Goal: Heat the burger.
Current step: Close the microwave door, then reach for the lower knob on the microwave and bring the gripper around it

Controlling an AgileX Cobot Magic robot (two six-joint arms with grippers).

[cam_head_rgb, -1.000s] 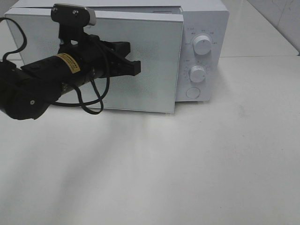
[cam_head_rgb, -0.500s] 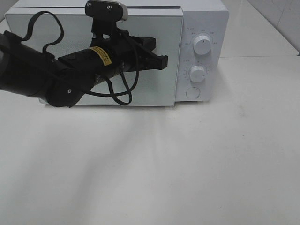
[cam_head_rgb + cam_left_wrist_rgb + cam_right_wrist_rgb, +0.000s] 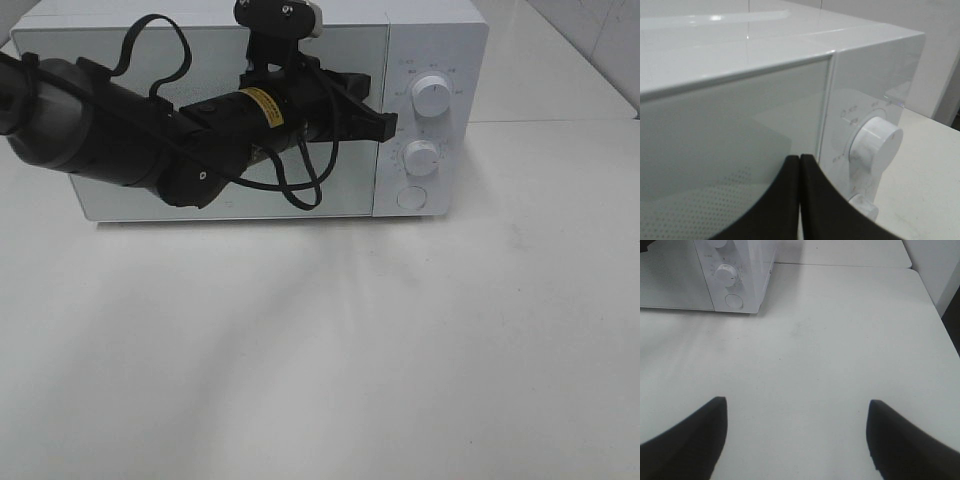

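Status: the white box-shaped microwave oven (image 3: 430, 30) sits at the far side of the white tabletop (image 3: 400, 350). Its grey mirrored door (image 3: 350, 185) looks flush with the body, so I judge it closed.

The burger is not visible in any view. It is probably inside behind the door, but the glass shows nothing, so I can't confirm that.

Left hand (image 3: 383, 124): black fingers pressed together, holding nothing. The tips are at the door's right edge, right beside the control panel, level with the gap between the two knobs. From the wrist view I can't tell whether they touch the door or are just off it.

Right hand (image 3: 796, 401): fingers spread wide and empty, over bare tabletop to the near right, well apart from the oven.

Progress, my read:
- Done: loading and door closing appear finished.
- Left: set the timer or power, start heating, then presumably take the burger out.
- No sign that either dial has been turned, and no hand is on a dial.

Count:
- 1 microwave, 1 door
- 2 white round knobs: upper (image 3: 432, 95), lower (image 3: 421, 157)
- 1 round white push button (image 3: 411, 197) below them
- 2 hands
- 0 burgers in view
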